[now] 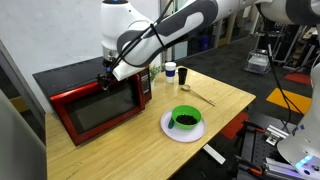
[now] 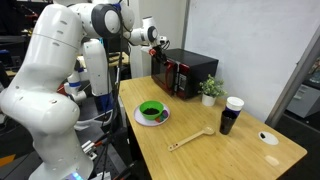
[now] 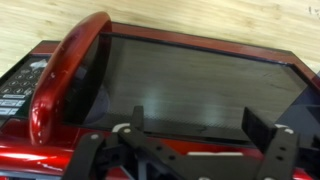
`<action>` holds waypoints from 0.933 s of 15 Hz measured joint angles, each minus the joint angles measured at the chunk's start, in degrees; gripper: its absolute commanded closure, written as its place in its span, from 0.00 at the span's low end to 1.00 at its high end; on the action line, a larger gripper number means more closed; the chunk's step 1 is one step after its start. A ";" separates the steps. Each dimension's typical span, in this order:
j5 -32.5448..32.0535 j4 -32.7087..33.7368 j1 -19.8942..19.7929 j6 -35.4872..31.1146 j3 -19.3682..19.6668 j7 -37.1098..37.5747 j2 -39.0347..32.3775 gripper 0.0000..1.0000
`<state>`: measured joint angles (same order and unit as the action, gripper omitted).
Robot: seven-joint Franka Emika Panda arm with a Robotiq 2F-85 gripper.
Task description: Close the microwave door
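Red microwave (image 1: 95,105) sits left of centre on the table (image 1: 130,140), door looks slightly ajar. Gripper (image 3: 195,128) is partly cut off at the wrist view's bottom edge, jaws wide apart, empty. One green bowl (image 1: 185,118), one spoon (image 1: 200,97).

Nothing is legible; the microwave keypad (image 3: 18,88) labels are too blurred.

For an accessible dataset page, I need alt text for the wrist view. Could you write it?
A red microwave fills the picture: dark glass door, curved red handle and keypad at left. The two black fingers stand apart at the bottom edge, holding nothing.
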<state>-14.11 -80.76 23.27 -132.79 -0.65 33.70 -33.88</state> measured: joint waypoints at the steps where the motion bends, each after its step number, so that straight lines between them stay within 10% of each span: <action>1: -0.71 0.40 0.06 0.07 0.23 -0.20 -0.09 0.00; 14: -2.43 4.63 0.24 2.98 0.95 -2.61 -0.48 0.00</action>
<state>-16.55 -76.12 23.51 -129.81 0.30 31.09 -34.36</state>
